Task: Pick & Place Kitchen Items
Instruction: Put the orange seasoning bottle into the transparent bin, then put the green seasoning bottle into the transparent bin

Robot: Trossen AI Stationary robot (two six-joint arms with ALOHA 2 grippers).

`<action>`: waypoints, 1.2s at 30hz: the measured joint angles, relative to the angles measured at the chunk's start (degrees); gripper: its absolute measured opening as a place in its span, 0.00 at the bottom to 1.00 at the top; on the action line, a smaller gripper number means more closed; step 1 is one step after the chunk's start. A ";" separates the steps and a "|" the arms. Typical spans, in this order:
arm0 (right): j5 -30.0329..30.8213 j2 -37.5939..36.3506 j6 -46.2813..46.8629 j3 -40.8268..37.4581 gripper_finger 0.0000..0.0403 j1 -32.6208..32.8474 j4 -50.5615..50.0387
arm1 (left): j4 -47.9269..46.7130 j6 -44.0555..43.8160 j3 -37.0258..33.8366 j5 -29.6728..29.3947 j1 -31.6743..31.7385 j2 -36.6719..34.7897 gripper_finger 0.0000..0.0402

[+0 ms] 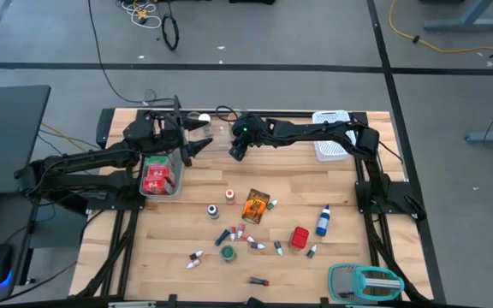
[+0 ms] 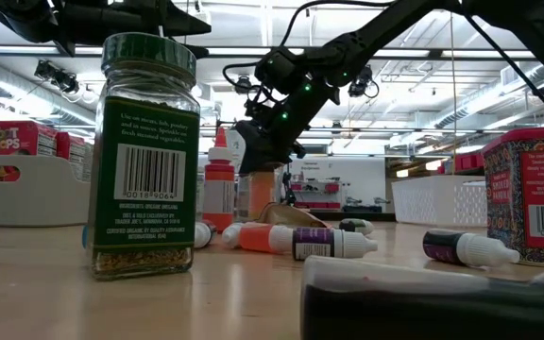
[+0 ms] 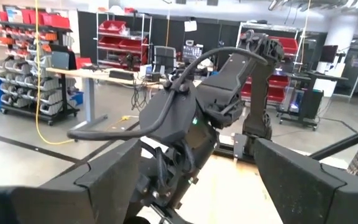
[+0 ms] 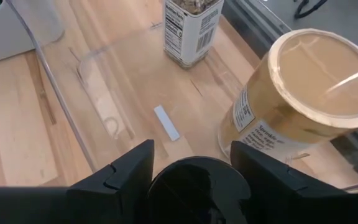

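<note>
My right gripper points down over the clear tray near the table's far edge and is shut on a jar with a black lid. Inside the tray stand a tan jar with a pale lid and a small labelled spice jar. My left gripper hangs open in the air between the grey bin and the tray, facing the right arm. A green-lidded jar, an orange packet, a red box, a blue bottle and several vials lie on the table. My right gripper pinches the jar's round black lid between its two fingers, one on either side, coming from above and pointing down. The lid hides the jar's body. I cannot tell whether the jar's base rests in the tray or hangs above it.
The grey bin holds red boxes. A white mesh basket sits at the far right corner and a teal-and-grey gadget at the near right. The scattered groceries fill the middle of the table; bare wood lies near the left edge.
</note>
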 joint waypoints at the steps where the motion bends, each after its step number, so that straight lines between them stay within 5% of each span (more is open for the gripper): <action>1: 0.02 0.00 0.00 0.00 0.56 0.00 0.06 | 0.08 -0.13 0.00 -0.06 0.00 0.00 0.80; 12: 0.11 -0.70 0.16 -0.04 0.63 0.04 -0.16 | -0.04 -0.16 0.00 0.02 0.02 0.00 0.80; 23: -0.01 -10.91 0.61 -0.09 0.65 1.66 -6.16 | -1.07 -0.14 0.00 0.58 0.02 0.00 0.80; 30: -2.50 -19.38 0.40 -0.15 0.65 7.62 -15.33 | -1.26 0.91 0.00 6.68 -2.24 0.00 0.80; 36: -0.99 -27.12 1.30 -7.94 0.65 16.85 -12.48 | 0.15 5.35 0.00 7.14 -10.79 0.02 0.80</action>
